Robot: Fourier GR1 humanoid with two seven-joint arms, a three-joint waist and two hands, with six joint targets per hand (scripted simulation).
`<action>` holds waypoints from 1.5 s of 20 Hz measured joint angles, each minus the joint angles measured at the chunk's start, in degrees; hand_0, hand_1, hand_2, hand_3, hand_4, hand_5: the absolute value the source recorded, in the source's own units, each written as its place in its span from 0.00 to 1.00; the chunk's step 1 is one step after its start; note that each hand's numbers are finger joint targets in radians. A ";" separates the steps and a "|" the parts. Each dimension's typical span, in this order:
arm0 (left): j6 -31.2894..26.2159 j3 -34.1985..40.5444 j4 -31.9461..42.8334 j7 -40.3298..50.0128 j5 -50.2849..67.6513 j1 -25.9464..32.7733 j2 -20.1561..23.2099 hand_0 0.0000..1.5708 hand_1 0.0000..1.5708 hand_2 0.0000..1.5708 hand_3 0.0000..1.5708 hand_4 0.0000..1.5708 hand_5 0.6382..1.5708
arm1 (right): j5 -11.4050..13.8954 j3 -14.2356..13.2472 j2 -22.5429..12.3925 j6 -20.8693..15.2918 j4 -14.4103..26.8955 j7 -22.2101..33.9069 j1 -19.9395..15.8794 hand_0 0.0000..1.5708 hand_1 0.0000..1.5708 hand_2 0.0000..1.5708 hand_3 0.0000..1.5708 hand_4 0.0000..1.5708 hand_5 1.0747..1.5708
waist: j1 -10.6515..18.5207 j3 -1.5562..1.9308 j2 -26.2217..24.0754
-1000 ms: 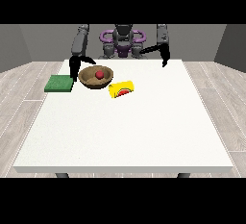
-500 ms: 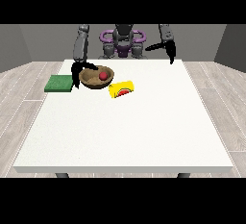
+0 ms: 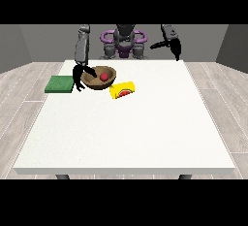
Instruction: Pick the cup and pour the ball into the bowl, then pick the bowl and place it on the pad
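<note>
A brown bowl (image 3: 99, 79) stands on the white table (image 3: 126, 133) at the back left, with the red ball (image 3: 103, 76) inside it. The yellow cup (image 3: 122, 90) lies on its side just right of the bowl. Further left the green pad (image 3: 59, 84) lies flat. The hand at the view's left (image 3: 78, 78) is at the bowl's left rim, thumb over the rim and fingers curled down outside the wall. The hand at the view's right (image 3: 176, 51) hangs raised over the table's far right edge, fingers relaxed and holding nothing.
The robot's body (image 3: 124, 40) stands behind the table's far edge. Grey plank floor surrounds the table on both sides.
The hand at the view's right has risen and swung outward to the right. The hand at the view's left has settled closer onto the bowl's rim. Bowl and ball have shifted slightly to the right; cup and pad have not moved.
</note>
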 measured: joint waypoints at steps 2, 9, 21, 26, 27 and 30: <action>-0.49 -0.51 -0.47 -0.80 0.03 0.15 -0.20 0.00 0.00 0.00 0.00 0.38 0.97 | 2.51 1.38 -0.46 -4.24 -1.13 -1.48 1.60 1.00 1.00 1.00 0.96 0.60 0.96 | 1.46 -0.49 0.47; -2.07 -0.38 1.50 -1.52 0.99 0.10 -0.35 0.00 0.00 0.00 0.00 0.61 0.84 | 11.35 6.43 -3.84 -17.32 -2.30 7.99 1.66 1.00 1.00 1.00 0.67 0.55 0.99 | 3.31 -0.37 -1.26; -2.25 6.73 12.33 -3.28 3.67 7.16 2.91 0.00 0.00 0.00 0.00 0.64 0.83 | 16.48 14.30 -7.62 -12.04 -8.73 41.10 -4.67 1.00 1.00 1.00 0.49 0.51 1.00 | -8.53 1.26 -15.33; -2.56 7.07 10.82 -3.64 3.90 7.58 3.23 0.00 0.00 0.00 0.00 0.66 0.85 | 14.22 10.85 -12.06 -8.70 -10.41 41.26 -3.65 1.00 1.00 1.00 0.43 0.50 1.00 | -8.30 1.39 -13.13; -2.57 6.97 10.68 -4.14 3.88 7.29 2.98 0.00 0.00 0.00 0.00 0.67 0.85 | 13.91 10.09 -12.57 -8.71 -10.47 41.04 -3.89 1.00 1.00 1.00 0.43 0.50 1.00 | -7.97 1.39 -11.99; -3.23 8.18 11.22 -5.58 4.61 6.42 3.70 0.00 0.00 0.00 0.00 0.77 0.90 | 13.78 9.20 -12.90 -8.76 -11.79 41.00 -4.11 1.00 1.00 1.00 0.30 0.53 1.00 | -7.63 1.40 -9.92</action>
